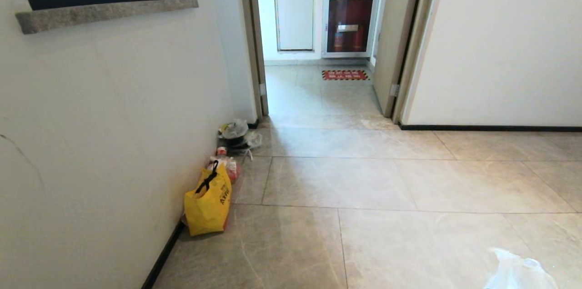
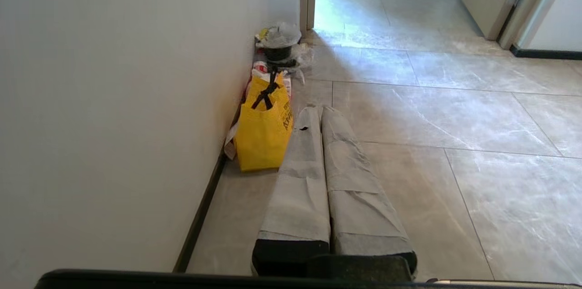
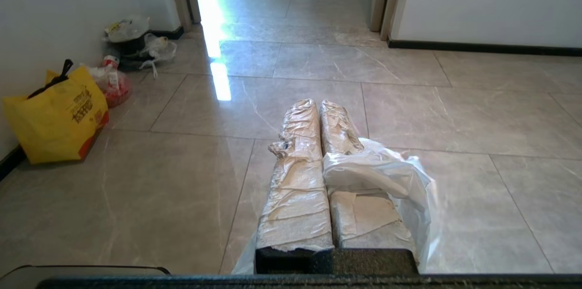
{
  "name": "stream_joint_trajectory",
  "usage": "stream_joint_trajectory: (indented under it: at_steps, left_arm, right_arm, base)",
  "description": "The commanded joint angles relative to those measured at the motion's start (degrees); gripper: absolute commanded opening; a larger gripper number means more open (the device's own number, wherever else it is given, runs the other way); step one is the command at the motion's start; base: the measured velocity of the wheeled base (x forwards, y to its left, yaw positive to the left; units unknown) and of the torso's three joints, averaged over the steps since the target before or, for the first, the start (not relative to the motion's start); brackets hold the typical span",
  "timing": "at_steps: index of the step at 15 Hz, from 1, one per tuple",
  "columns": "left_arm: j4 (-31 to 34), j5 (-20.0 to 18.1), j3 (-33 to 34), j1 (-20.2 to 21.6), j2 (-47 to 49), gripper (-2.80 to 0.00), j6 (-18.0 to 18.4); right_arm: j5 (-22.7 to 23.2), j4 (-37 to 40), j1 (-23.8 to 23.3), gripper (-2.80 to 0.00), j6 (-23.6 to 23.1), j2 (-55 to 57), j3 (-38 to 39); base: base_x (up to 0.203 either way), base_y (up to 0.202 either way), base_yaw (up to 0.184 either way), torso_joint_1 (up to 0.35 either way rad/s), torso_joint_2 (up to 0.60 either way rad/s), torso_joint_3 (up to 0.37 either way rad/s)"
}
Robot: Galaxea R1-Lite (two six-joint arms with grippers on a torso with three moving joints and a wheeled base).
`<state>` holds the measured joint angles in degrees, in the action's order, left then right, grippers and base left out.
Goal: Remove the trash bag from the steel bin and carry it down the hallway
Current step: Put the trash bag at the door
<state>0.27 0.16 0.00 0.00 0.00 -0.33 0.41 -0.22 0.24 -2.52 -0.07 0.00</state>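
bag [image 3: 386, 175]: thin white plastic film, draped over one finger of the right gripper [image 3: 318, 112] and hanging down beside it. in the head view a pale crumpled corner of it shows at the lower right edge, above the floor [image 1: 386, 234].
right gripper: fingers pressed together with film pinched between them, so it holds the bag.
left gripper [image 2: 320, 114]: fingers closed side by side, nothing in them, pointing along the floor near a yellow bag [image 2: 263, 130].
handling: looks very light, limp and slippery; it will sag, swing and rustle when carried. film this thin could tear or slide out of a narrow pinch.
where to hold: judged best at a bunched handle or gathered neck, where the layers are thickest. a single sheet is a weaker hold.
hard to see: the handles and any print are not visible. what part of the bag is pinched cannot be told. the bag's bottom and contents are cut off.
bin: no steel bin can be made out in any view.
surroundings: litter pile [image 1: 236, 137] against the left wall [image 1: 113, 121], beside a doorway [image 1: 318, 30] leading on to a further tiled area.
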Motion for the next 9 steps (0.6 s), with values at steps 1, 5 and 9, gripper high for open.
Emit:
stream_joint_trajectory:
  at_steps: [1,5,9]
  left_arm:
    - [0.0,0.0,0.0,0.0,0.0,-2.80,0.0]
    - [0.0,0.0,0.0,0.0,0.0,-2.80,0.0]
    - [0.0,0.0,0.0,0.0,0.0,-2.80,0.0]
  right_arm:
    - [0.0,0.0,0.0,-2.80,0.0,0.1,0.0]
    - [0.0,0.0,0.0,-2.80,0.0,0.1,0.0]
    - [0.0,0.0,0.0,-2.80,0.0,0.1,0.0]
  base:
    - [0.188,0.000,0.000,0.002,0.01,0.007]
    - [0.185,0.000,0.001,0.002,0.00,0.004]
    - [0.191,0.000,-0.001,0.002,0.01,0.002]
